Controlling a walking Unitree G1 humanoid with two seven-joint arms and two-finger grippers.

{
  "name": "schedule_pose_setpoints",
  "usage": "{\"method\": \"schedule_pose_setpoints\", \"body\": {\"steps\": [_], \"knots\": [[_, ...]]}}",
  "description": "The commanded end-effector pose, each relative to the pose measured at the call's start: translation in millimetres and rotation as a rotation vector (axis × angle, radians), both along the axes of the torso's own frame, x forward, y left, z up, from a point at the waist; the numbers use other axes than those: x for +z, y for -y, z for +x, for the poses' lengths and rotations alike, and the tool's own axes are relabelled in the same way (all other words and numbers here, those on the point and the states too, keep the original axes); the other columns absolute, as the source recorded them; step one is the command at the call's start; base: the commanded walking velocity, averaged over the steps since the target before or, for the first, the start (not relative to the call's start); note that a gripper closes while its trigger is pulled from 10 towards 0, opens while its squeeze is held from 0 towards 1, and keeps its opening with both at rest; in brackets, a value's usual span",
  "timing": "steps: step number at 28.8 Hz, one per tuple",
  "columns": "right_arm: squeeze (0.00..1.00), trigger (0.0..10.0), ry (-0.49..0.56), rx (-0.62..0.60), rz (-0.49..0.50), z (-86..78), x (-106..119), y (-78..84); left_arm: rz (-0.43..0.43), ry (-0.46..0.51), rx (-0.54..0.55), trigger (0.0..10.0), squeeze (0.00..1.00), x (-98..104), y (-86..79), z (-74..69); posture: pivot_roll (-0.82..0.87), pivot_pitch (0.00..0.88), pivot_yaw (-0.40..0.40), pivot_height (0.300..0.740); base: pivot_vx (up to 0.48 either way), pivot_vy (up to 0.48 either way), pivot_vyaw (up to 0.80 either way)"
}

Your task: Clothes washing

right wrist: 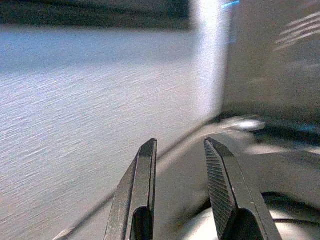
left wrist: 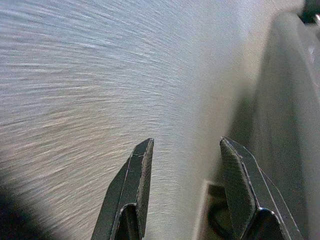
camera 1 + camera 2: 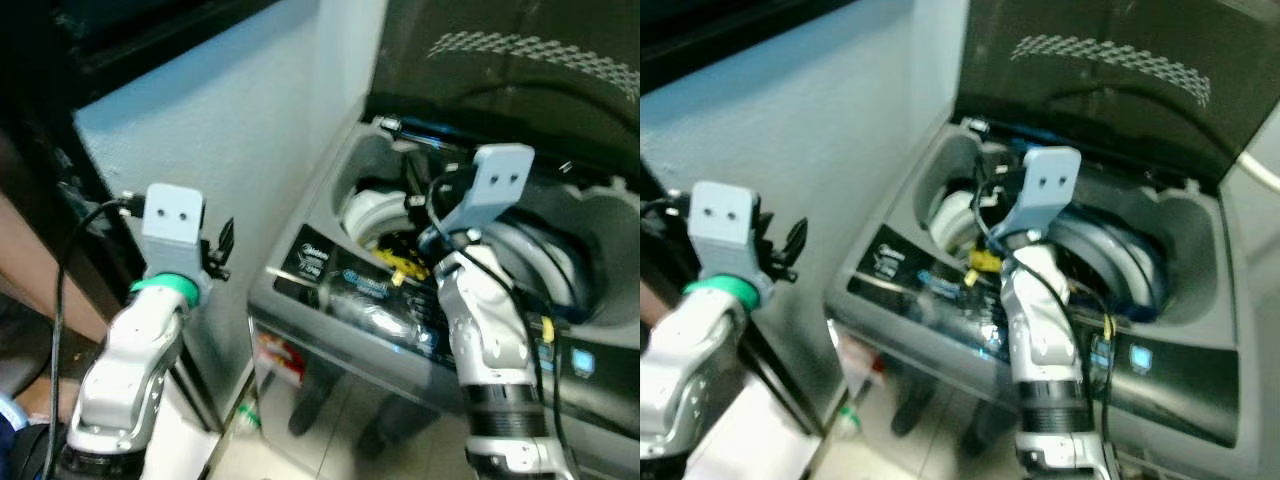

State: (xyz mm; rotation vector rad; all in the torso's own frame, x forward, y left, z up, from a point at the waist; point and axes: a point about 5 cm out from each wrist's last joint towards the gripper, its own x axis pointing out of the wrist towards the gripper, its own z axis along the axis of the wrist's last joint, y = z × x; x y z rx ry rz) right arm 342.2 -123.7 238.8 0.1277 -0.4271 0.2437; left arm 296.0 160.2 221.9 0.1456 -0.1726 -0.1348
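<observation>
The grey top-loading washing machine (image 3: 400, 330) sits right in front of the robot, its dark lid (image 3: 1090, 80) tipped up and back so the round drum opening (image 3: 520, 250) is exposed — ready for loading, by the look of it. Something yellow (image 3: 400, 262) lies at the near edge of that opening, too small to identify. No clothes can be made out in the drum.

The right gripper (image 1: 180, 195) hangs over the machine's top, above the drum's near-left rim, two black fingers apart with nothing between them; from its wrist camera the fingers aim across the tub toward the pale wall (image 3: 250, 130) beside the machine. That placement suggests it is poised over the tub, free to reach in.

The left gripper (image 2: 187, 192) is held off the machine's left side, against that wall — fingers spread, empty, seemingly parked clear of the opening.

The glossy control panel (image 3: 360, 295) runs along the machine's front edge.
</observation>
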Motion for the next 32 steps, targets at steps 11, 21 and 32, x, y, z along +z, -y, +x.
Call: {"method": "schedule_pose_setpoints", "body": {"steps": [11, 21, 32], "knots": [[0.0, 10.0, -0.106, -0.016, 0.023, -1.1, -27.9, 8.7, 0.079, -0.06, -0.063, 10.0, 0.0, -8.7, 7.0, -1.3, 0.13, 0.0, 0.02, 0.74, 0.0, 0.0, 0.8], [0.0, 10.0, -0.07, 0.1, 0.062, -29.9, -25.4, 12.6, -0.065, -0.03, -0.113, 10.0, 0.0, -13.4, 4.8, -20.6, 0.12, 0.008, 0.026, 0.74, 0.0, 0.0, 0.8], [0.0, 10.0, -0.11, 0.19, 0.22, -58.3, -35.3, 10.9, -0.1, -0.037, 0.023, 10.0, 0.0, -21.9, -2.3, -35.1, 0.12, 0.004, 0.0, 0.74, 0.0, 0.0, 0.8]]}}
